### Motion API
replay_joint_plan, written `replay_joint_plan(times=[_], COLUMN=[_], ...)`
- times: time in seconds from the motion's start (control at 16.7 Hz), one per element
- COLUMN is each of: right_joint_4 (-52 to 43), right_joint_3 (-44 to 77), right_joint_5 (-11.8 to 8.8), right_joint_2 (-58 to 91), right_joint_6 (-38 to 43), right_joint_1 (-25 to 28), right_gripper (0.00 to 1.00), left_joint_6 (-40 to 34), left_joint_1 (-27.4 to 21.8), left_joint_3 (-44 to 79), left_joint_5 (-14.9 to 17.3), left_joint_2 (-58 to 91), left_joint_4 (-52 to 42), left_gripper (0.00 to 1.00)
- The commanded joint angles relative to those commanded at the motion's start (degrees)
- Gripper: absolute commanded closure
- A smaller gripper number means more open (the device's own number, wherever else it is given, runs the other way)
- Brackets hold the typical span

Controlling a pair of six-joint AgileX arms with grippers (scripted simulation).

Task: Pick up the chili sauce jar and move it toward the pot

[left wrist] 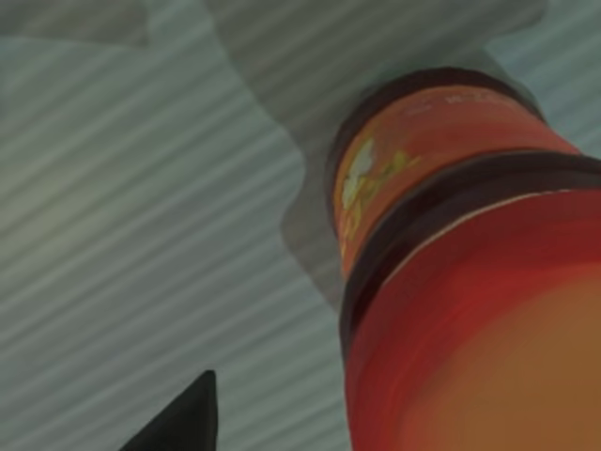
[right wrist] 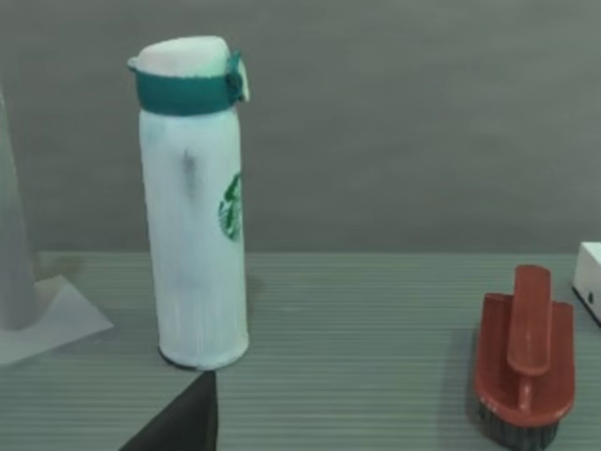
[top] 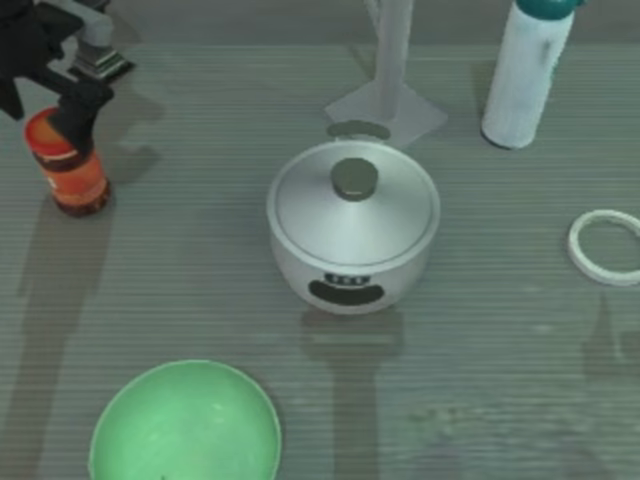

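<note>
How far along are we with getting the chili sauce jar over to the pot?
Early stage. Done: the left tool has reached the chili sauce jar at the table's far left and sits at its lid. In hand: the grasp; whether it is closed cannot be told. Left: carrying the jar to the pot, which sits mid-table, well apart. The right arm is out of the top view.

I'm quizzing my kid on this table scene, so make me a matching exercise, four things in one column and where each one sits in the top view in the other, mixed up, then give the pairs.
Things:
1. chili sauce jar
2. pot
3. green bowl
4. white bottle

Places in the top view:
A. near the bottom edge, left of middle
B. far left, under the left gripper
C. top right
D. around the middle of the table

Pairs: 1-B, 2-D, 3-A, 4-C
</note>
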Motion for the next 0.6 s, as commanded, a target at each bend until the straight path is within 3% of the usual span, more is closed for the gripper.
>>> replay_joint_plan(times=[0.24,0.6], right_joint_4=[0.0,0.0], right_joint_3=[0.0,0.0], right_joint_5=[0.0,0.0], right_joint_2=[0.0,0.0], right_joint_6=[0.0,0.0], right_joint_1=[0.0,0.0], right_gripper=[0.0,0.0], left_joint_6=[-0.17,-0.05], left_joint_1=[-0.23,-0.02], left_joint_3=[-1.09,-14.2], left_joint_5=[0.0,-0.03], left_joint_2=[-0.2,-2.45], left_joint_4=[1.04,11.48], left_gripper=[0.0,0.0])
